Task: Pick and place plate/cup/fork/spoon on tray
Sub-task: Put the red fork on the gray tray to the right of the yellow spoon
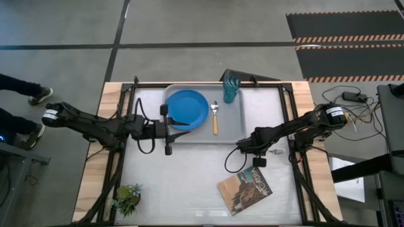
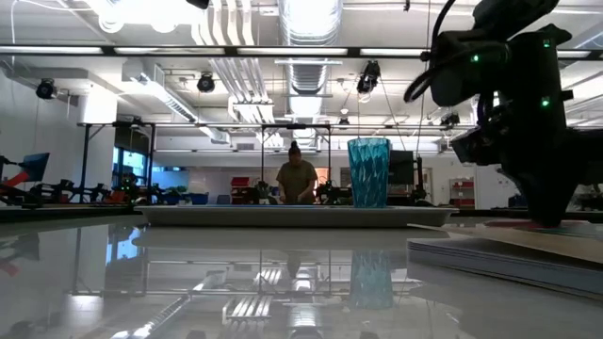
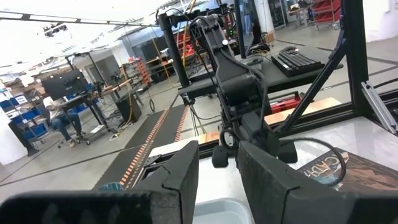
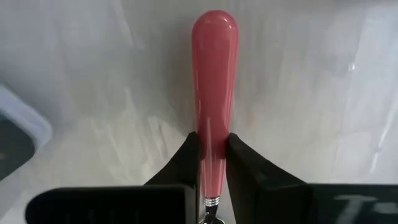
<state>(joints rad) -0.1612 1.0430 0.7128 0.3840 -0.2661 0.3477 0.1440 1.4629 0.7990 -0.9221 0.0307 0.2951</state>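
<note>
Risk first: slip or swing of the slim fork with pink-red handle and silver tines [image 4: 213, 62]. Sits clamped between the fingers of the right gripper [image 4: 212, 146], close to the metal end, with most of the handle jutting out ahead. Lies toward the right side of the desk [image 1: 189, 183], just off the near right corner of the large light-grey rectangular tray [image 1: 235, 123]. Cannot tell whether resting on the desk or lifted clear of it. With so narrow a hold on a smooth, rounded handle, likely to pivot or slide out on any quick move.

Second risk: catching the raised rim on the way in, if carried too low, which would jolt the fork loose or shove the tray.

Third: crowding. Already on the tray at the far edge of the desk: round flat bright-blue plate [image 1: 187, 109], orange-handled spoon with silver bowl [image 1: 215, 116], small translucent teal-blue tumbler [image 1: 231, 89]. Leaves only a strip of bare tray beside the spoon; a careless drop could knock the spoon or tip the tumbler.

Left gripper [image 3: 217, 155] hovers at the tray's left rim, fingers apart and empty, near the plate. Brown picture-cover book [image 1: 246, 189] lies near the right arm and could be brushed.
</note>
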